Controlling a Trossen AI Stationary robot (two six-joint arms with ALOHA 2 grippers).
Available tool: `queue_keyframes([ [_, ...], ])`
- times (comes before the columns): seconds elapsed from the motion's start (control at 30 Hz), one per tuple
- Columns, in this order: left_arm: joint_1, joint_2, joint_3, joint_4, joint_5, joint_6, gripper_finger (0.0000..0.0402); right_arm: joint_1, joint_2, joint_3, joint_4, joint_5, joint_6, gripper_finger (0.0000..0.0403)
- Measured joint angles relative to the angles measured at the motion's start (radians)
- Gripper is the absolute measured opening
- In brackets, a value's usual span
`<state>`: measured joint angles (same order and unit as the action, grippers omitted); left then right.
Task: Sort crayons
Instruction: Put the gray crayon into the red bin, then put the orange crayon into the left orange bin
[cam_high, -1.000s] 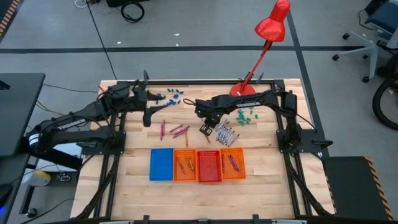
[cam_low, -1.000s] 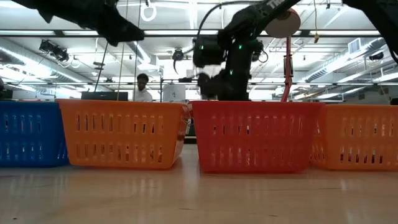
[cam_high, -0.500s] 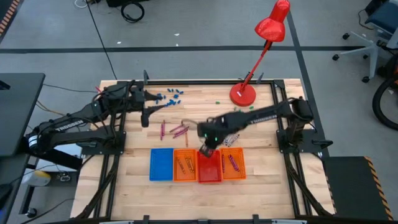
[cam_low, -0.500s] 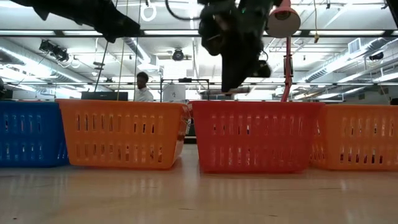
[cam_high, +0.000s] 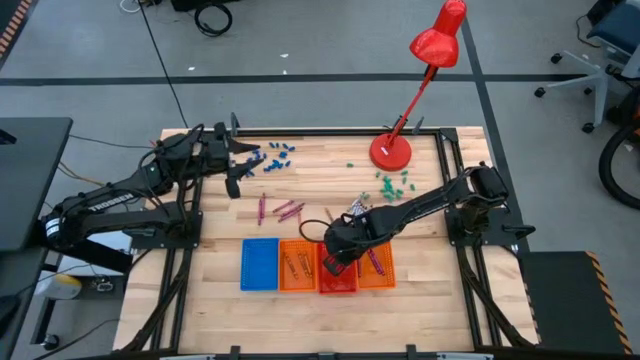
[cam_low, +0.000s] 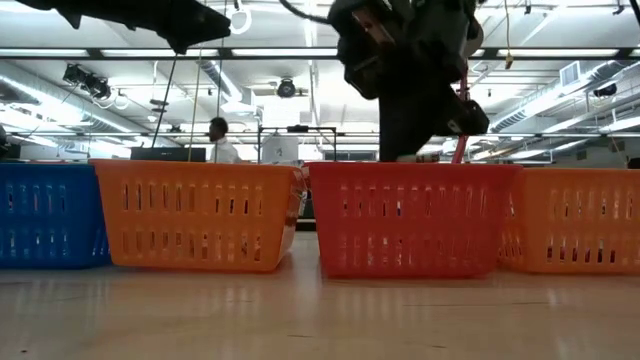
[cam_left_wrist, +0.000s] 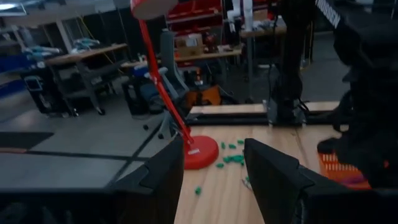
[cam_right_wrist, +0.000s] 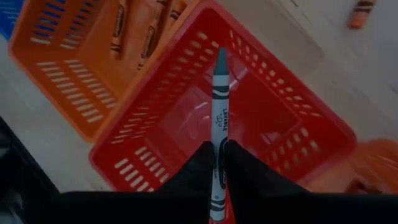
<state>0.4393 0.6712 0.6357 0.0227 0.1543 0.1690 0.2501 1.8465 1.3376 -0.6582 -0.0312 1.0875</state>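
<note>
My right gripper (cam_right_wrist: 217, 163) is shut on a silvery grey crayon (cam_right_wrist: 219, 106) above the red tray (cam_right_wrist: 292, 118), its pointed end toward the tray's floor. In the high view this gripper (cam_high: 336, 262) hangs over the red tray (cam_high: 337, 278) in the row near the front edge. Loose magenta crayons (cam_high: 286, 210) and a silver pile (cam_high: 362, 211) lie flat on the table mid-way back. My left gripper (cam_left_wrist: 214, 180) waits open, raised at the far left (cam_high: 238, 168). My right gripper pinches the grey crayon between its two fingers (cam_right_wrist: 200, 165) on the wrapped shaft (cam_right_wrist: 217, 148), toward its blunt end. The fingers slant steeply down from above and the crayon runs along them, its tip sticking out ahead. It is lifted clear over the red tray.
Blue tray (cam_high: 259, 264), orange tray (cam_high: 296, 266) with orange crayons, and a second orange tray (cam_high: 376, 262) with magenta crayons flank the red one. Blue bits (cam_high: 276, 154) and green bits (cam_high: 393, 184) lie near the far edge by the red lamp's base (cam_high: 390, 152).
My right gripper has carried the grey crayon from the silver pile toward the table's near edge, ending over the red tray. Its wrist has rolled on the way, and the crayon stays clear of the table.
</note>
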Motion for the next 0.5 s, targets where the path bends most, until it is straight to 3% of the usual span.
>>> queue_keyframes([
  [0.3,0.000,0.000,0.000,0.041,0.000,0.003,0.0180,-0.001,0.000,-0.016,0.042,-0.027,-0.006,0.0090],
  [0.43,0.000,0.003,0.000,0.041,0.001,0.001,0.0180,-0.028,0.000,0.026,0.015,-0.090,-0.038,0.0123],
  [0.5,0.000,0.003,0.000,0.041,0.001,-0.002,0.0180,-0.051,-0.003,0.062,-0.001,-0.063,-0.071,0.0132],
])
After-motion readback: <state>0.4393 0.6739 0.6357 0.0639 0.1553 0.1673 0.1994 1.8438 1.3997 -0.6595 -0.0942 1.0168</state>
